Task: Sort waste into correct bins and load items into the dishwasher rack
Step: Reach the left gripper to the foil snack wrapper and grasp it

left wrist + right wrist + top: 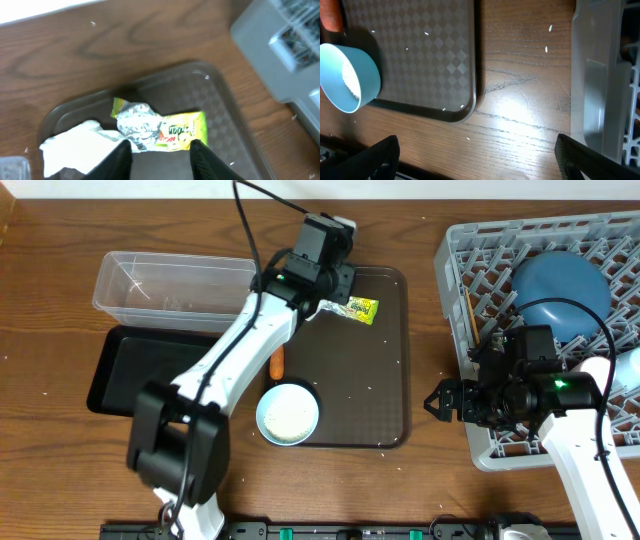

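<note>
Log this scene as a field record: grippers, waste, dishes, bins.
left gripper: open, fingers well above wrapper
right gripper: open, above bare table between serving tray and dishwasher rack
wrapper: on serving tray, next to napkin
carrot: on serving tray, beside light-blue bowl
dark blue dish: in dishwasher rack
clear tub, black tray: left of serving tray

one rack (455,270), one clear tub (170,285), one black tray (120,375), one brown tray (370,390), one bowl (287,413), one blue dish (560,280), one carrot (277,362), one wrapper (361,308), one napkin (80,145).
</note>
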Robot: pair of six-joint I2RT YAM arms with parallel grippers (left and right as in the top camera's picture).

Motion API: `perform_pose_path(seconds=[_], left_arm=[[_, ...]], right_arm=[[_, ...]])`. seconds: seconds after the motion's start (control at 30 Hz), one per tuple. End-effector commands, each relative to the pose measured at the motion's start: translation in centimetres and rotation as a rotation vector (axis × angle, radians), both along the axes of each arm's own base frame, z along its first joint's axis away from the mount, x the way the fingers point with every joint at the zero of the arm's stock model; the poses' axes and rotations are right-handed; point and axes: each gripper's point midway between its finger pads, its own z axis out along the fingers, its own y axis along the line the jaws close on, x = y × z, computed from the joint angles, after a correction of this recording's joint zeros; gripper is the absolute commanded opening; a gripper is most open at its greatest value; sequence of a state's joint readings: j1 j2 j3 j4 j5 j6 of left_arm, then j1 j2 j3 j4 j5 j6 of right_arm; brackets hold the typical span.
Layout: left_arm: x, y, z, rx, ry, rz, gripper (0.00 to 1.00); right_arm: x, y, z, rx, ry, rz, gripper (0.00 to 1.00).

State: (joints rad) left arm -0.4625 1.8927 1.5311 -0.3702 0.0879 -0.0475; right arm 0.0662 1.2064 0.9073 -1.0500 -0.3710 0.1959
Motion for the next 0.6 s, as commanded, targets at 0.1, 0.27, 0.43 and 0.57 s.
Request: perform_pose_path(seconds=[0.1,0.27,0.43,0.57], left_arm=[[-0.5,0.6,-10.1,0.098,0.181,-0.002,0.54],[-0.3,0.5,-13.7,0.131,0.211,-0.027,0.56],[-0.8,-0.1,-14.9,0.106,0.242,-0.053,0.56],[-1.0,-0.4,-15.0,0.097,0.255,-0.063,0.55]], right_arm=[[-0.2,0.5,0.0,0.016,0.012,0.005,0.93],[-0.3,0.5,0.0,0.016,0.013,0.005,0.93],[-0.3,0.5,-0.1,0.016,0.017,0.005,0.93],[-0.3,0.5,-0.1,0.016,0.017,0.005,0.93]])
